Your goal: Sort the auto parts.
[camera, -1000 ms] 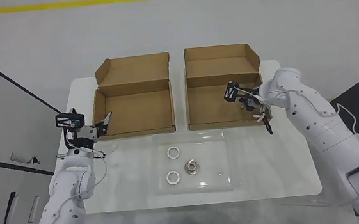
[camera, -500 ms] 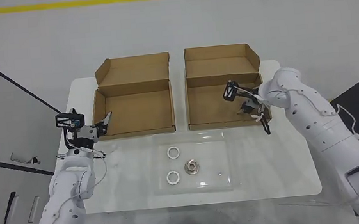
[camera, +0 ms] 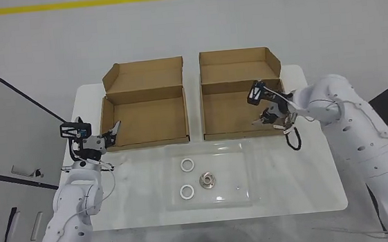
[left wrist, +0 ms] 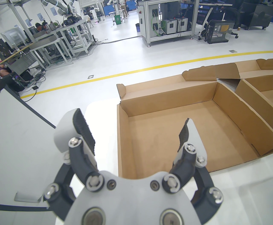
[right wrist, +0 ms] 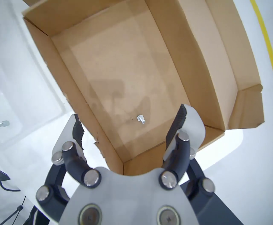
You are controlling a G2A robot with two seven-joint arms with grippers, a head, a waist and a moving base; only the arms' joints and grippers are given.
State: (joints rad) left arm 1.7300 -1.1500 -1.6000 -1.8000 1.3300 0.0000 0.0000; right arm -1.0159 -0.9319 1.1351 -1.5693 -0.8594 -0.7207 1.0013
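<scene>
Right pincer (camera: 270, 119) (right wrist: 130, 119), fingers spread and holding nothing, hangs over the near right corner of the right cardboard box (camera: 224, 111) (right wrist: 119, 64). A small bolt (right wrist: 141, 118) lies on that box's floor; in the right wrist view it appears between the open fingers, touching neither.

Left pincer (camera: 111, 131) (left wrist: 132, 125), likewise open and empty, straddles the outer side wall of the left cardboard box (camera: 148, 118) (left wrist: 170, 127).

The top view adds the clear tray (camera: 225, 163) on the desk (camera: 303, 181) in front of the boxes. It holds one white ring (camera: 187, 164), a second white ring (camera: 186, 191) and a metal hub (camera: 207, 181).

Compared with half a second earlier, the right arm's wrist has turned and its elbow has swung outward. The left arm has kept its place.
</scene>
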